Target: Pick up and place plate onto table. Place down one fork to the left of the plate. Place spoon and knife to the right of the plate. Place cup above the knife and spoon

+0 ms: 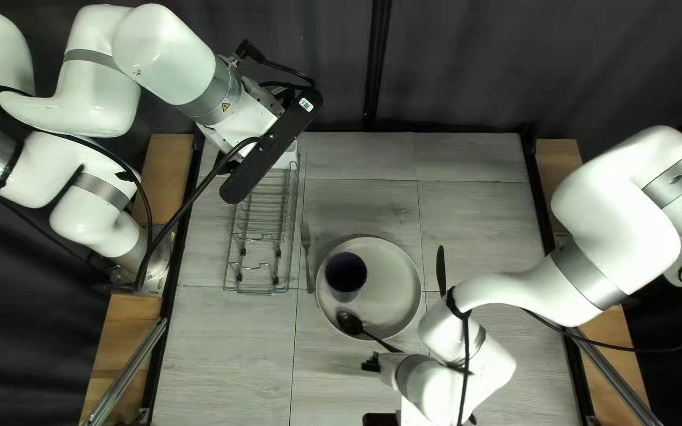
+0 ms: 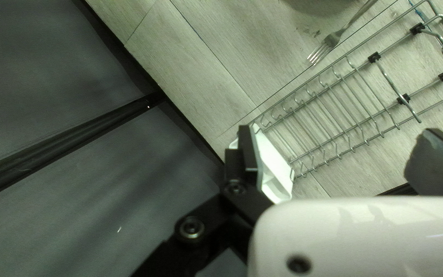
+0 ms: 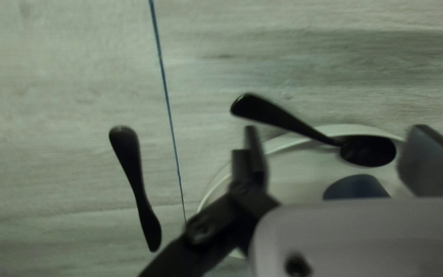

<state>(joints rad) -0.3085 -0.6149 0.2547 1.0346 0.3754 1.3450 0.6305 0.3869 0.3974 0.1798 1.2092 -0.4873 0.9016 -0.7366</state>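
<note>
Plate (image 1: 392, 268) is lying flat around the middle of the table (image 1: 222, 363), well in from the far and side edges, with the fork (image 1: 308, 256) filling the narrow strip between it and the wire rack (image 1: 258, 289). Fork's long axis is running near to far, tines pointing at the far edge; knife (image 1: 440, 264) is running roughly the same way on the right, partly hiding under the right arm. Spoon (image 1: 349, 322) is slanting across the plate's near rim, bowl inside, handle aiming out toward the near right. Cup (image 1: 346, 272) is standing on the plate's left part, mouth up. Right gripper (image 1: 371, 363) is hovering by the near rim, fingers standing wide, holding nothing; left gripper (image 1: 274, 146) is hanging over the rack's far end, spreading wide too, one finger overlapping a white holder (image 2: 275, 172), contact unclear.
</note>
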